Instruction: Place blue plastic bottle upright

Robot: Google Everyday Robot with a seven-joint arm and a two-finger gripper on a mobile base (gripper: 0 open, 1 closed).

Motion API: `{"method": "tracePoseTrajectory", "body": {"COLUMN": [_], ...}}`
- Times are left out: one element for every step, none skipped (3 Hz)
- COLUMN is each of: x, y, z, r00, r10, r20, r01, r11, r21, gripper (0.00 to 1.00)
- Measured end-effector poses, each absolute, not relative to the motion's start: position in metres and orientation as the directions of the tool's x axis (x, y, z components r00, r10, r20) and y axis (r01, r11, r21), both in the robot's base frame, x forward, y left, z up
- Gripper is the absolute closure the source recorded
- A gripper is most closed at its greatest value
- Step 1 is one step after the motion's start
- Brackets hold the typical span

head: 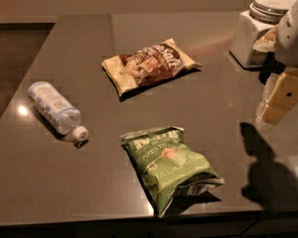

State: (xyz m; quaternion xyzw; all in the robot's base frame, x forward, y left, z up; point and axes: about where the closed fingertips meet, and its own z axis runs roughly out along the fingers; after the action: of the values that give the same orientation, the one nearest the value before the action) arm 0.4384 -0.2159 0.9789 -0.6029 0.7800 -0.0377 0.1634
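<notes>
My gripper (pixel 280 97) is hovering at the worktop's (pixel 89 182) right edge; it is open. The blue plastic bottle (pixel 54 114) is lying near the left edge; a nudge risks rolling it off.

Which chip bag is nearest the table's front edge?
The crinkled green chip bag; the crinkled brown bag lies farther back. The pincer hovers at the far right.
</notes>
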Motion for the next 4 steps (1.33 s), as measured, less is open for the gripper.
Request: {"method": "tracePoseTrajectory", "body": {"x": [0.440, 0.450, 0.451, 0.455], "y": [-0.214, -0.195, -0.194, -0.195], "z": [0.979, 0.980, 0.981, 0.984], "r00": [-0.210, -0.133, -0.128, -0.116], "r10": [-0.954, -0.962, -0.963, -0.965], "r20": [-0.213, -0.237, -0.238, -0.237], "r01": [-0.930, -0.945, -0.945, -0.945], "r11": [0.262, 0.196, 0.191, 0.181], "r21": [-0.257, -0.264, -0.265, -0.273], "gripper": [0.00, 0.00, 0.00, 0.00]}}
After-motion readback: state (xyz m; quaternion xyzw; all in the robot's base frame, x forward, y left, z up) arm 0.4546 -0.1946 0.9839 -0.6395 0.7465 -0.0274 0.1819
